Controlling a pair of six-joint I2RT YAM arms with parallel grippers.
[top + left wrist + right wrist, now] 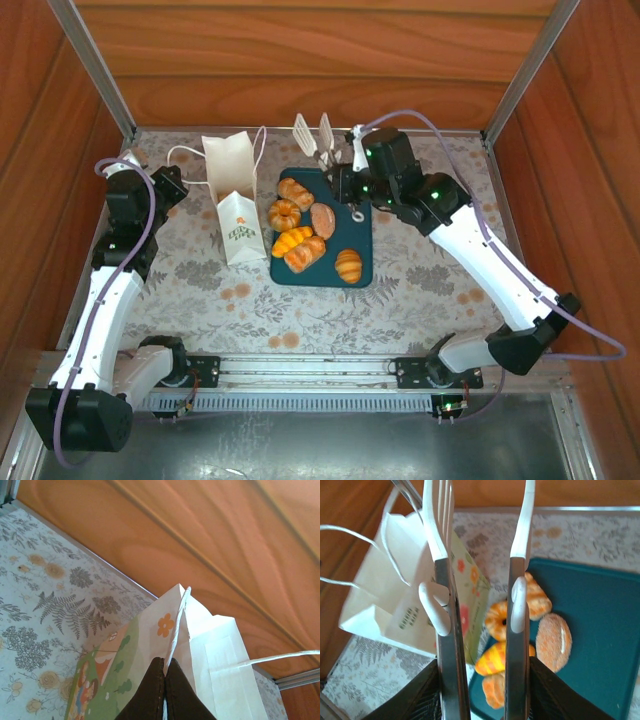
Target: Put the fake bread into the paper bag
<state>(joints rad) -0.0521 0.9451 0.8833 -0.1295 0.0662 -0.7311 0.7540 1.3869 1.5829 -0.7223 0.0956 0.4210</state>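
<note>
Fake bread (305, 253), 6 pieces, sat on the teal tray (325, 276) beside the paper bag (240, 225). My left gripper (165, 664) pinched the bag's handle, likely to steady it. My right gripper (484, 690) squeezed empty tongs (312, 135) partway, over the tray's far edge.

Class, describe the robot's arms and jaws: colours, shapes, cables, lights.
The left arm and right arm both have smooth white tubular links between chunky black joints, each trailed by a looping lilac cable. The right arm's black housings carry green lights. The jaws are dark and tapering.
</note>
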